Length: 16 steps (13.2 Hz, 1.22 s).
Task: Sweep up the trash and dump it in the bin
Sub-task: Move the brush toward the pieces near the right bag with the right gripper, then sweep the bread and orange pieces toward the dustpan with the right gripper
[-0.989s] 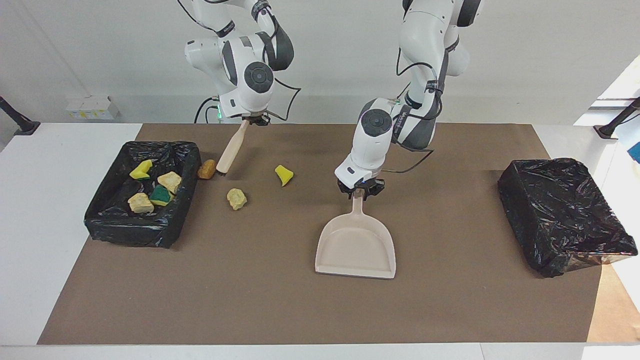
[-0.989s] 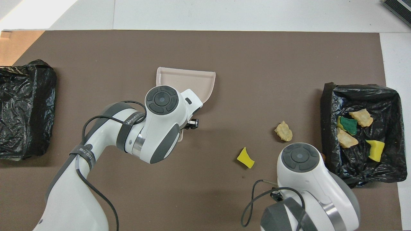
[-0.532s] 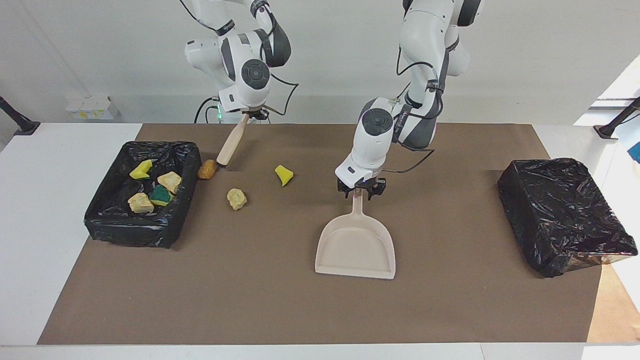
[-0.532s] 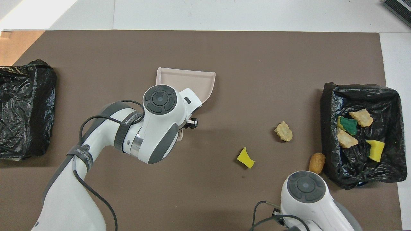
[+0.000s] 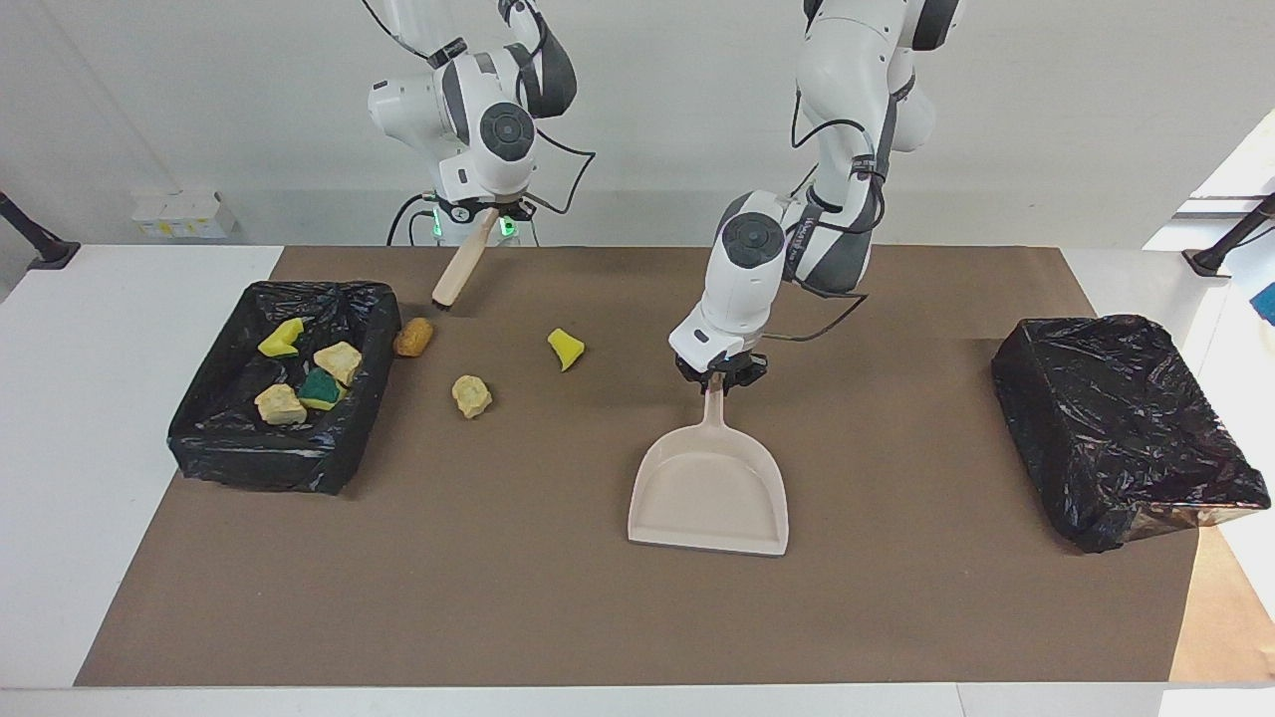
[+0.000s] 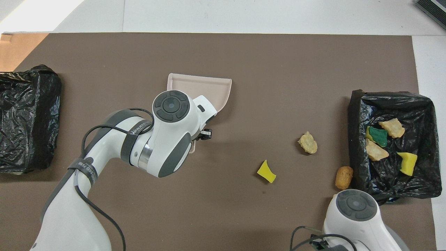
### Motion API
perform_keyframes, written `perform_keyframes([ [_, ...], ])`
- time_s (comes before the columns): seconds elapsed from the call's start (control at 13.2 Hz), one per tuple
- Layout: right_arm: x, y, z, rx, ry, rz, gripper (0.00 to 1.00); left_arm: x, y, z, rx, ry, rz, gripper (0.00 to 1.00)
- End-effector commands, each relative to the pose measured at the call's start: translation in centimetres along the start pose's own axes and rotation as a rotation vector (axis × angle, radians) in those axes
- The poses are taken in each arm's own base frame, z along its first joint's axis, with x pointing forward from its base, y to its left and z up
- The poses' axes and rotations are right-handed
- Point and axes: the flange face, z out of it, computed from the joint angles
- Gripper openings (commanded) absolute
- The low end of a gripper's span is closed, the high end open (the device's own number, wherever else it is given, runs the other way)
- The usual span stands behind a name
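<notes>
Beige dustpan (image 5: 709, 490), pinched at its handle by the left gripper (image 5: 719, 376), rests mid-frame; upper left, the right gripper (image 5: 485, 215) clamps a raised brush (image 5: 458, 269). Three scraps (image 5: 470, 394) probably need sweeping next.

Brown mat (image 5: 518, 607); covered black box (image 5: 1121, 428).

Table (image 5: 60, 398) carries brown mat (image 5: 558, 617), bins (image 5: 1126, 428), scraps (image 5: 470, 395).

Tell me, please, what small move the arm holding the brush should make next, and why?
Probably bring the brush back down beside the brown scrap. The right gripper holds it lifted off the table, three scraps lie loose beside the bin, and the left gripper holds the dustpan empty, so nothing has been swept in.
</notes>
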Motion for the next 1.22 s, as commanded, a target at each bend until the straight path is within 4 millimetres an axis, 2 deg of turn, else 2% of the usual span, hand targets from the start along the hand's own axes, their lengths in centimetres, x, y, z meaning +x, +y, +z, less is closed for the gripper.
perform_keyframes([
  [0.0,1.2,1.6,0.1,0.044,0.031,-0.062,0.0,1.7,-2.9,-3.2,-0.01,0.029,-0.028,0.0],
  [0.15,2.0,1.7,-0.1,0.035,0.071,-0.13,0.0,3.0,-5.7,-4.2,0.012,0.043,-0.028,0.0],
  [0.38,1.8,0.6,-0.7,0.021,0.105,-0.152,0.0,3.9,-9.5,-6.1,0.055,0.029,0.153,0.0],
  [0.53,0.1,-1.1,-1.0,-0.017,0.128,-0.155,0.0,3.0,-11.0,-8.7,0.055,0.011,0.183,0.0],
  [0.61,-0.1,-1.5,-1.6,-0.018,0.143,-0.155,0.0,2.8,-12.4,-9.3,0.054,0.0,0.18,0.0],
  [0.76,-0.1,-1.7,-2.0,-0.039,0.16,-0.157,0.0,2.0,-13.8,-10.9,0.051,-0.024,0.302,0.0],
  [0.84,-0.7,-2.0,-2.8,-0.055,0.172,-0.134,0.0,1.7,-15.6,-11.2,0.047,-0.058,0.369,0.0],
  [0.99,-2.8,-3.2,-4.9,-0.114,0.161,-0.115,0.0,0.8,-16.6,-11.3,0.035,-0.105,0.521,0.0],
  [1.06,-3.4,-3.0,-5.9,-0.12,0.153,-0.093,0.0,0.3,-17.2,-11.0,0.026,-0.129,0.578,0.0],
  [1.14,-3.3,-2.7,-6.0,-0.135,0.171,-0.075,0.0,-0.1,-18.0,-10.7,0.017,-0.14,0.653,0.0],
])
